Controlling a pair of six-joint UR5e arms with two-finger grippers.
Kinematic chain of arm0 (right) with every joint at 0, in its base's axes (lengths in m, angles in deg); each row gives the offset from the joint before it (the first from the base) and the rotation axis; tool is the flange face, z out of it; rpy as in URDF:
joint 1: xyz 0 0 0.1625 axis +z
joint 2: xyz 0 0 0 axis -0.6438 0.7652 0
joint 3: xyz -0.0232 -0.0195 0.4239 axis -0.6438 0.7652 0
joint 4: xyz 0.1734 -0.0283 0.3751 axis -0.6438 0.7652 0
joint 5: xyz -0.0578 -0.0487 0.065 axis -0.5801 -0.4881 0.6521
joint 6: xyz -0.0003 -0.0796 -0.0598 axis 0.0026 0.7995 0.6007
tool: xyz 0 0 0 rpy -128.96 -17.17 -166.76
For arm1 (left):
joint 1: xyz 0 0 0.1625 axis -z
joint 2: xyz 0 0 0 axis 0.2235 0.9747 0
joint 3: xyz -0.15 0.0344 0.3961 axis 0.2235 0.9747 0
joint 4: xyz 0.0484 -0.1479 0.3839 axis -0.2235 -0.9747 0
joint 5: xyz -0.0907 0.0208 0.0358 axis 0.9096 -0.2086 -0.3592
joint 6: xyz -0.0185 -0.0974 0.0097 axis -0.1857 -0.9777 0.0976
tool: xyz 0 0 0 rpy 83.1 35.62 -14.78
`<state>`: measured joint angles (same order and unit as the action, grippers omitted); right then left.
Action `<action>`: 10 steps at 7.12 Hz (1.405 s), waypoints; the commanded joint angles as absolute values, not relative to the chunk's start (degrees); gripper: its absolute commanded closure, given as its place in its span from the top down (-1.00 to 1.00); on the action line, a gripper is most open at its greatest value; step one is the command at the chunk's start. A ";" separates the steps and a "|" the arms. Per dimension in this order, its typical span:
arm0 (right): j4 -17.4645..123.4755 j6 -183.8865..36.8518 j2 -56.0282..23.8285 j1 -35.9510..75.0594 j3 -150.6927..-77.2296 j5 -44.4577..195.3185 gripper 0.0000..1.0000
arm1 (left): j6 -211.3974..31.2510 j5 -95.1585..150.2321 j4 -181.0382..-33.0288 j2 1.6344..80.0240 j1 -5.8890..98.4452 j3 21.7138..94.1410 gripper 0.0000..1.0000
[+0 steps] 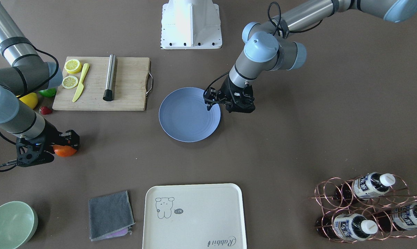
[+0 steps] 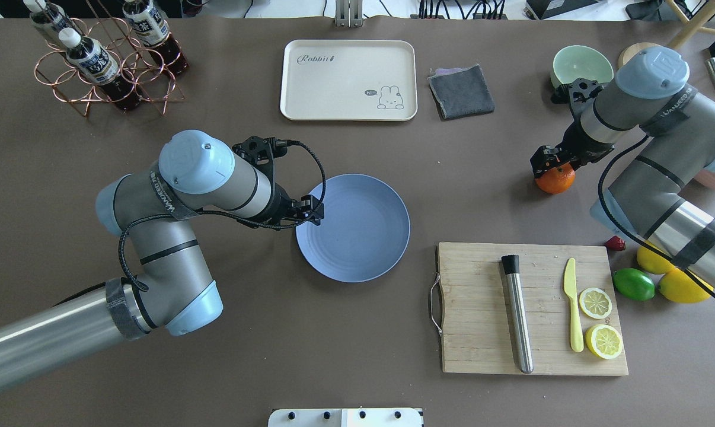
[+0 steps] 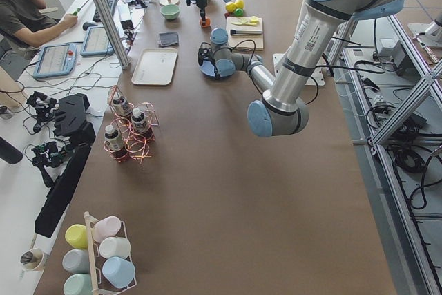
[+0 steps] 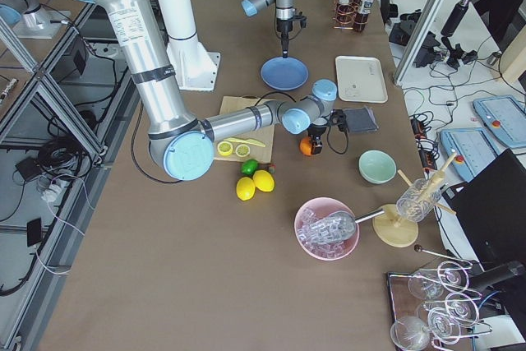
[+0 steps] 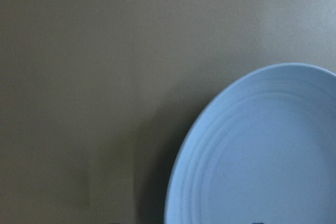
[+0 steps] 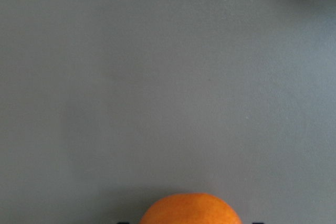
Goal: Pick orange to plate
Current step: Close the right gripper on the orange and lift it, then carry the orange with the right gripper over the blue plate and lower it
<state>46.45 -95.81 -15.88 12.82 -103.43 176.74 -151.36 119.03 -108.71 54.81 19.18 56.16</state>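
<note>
orange (image 2: 558,182) | round, stem direction unclear | right pincer (image 2: 550,169) over it

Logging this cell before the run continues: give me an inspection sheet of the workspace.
Surface: brown matte table, flat.
Job's things: small round bright-orange fruit beneath right gripper, off the round periwinkle-blue matte plate; plate holds nothing.
Clutter: wooden cutting board, cream rectangular tray, grey cloth, pale-green bowl, copper bottle rack.
Grippers: right gripper at fruit, left gripper over plate rim; whether shut, unclear.
Cables: black cable loops at left wrist.
Surroundings: seated operator across the table.
</note>
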 commanded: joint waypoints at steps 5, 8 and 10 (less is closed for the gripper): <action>54.48 -122.09 -31.64 1.81 -110.97 170.86 -1.00 | -139.75 131.93 -108.26 45.44 34.15 61.36 0.72; 57.03 -132.41 -42.12 -8.06 -105.80 163.00 -1.00 | -125.46 136.23 -108.00 41.03 42.51 56.61 0.72; 56.59 -132.16 -42.57 -10.10 -103.33 160.61 -1.00 | -120.36 136.35 -107.74 38.73 44.99 56.61 0.72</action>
<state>56.73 -131.95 -41.96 -8.68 -104.81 162.22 -123.15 135.98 -107.92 39.88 43.36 56.78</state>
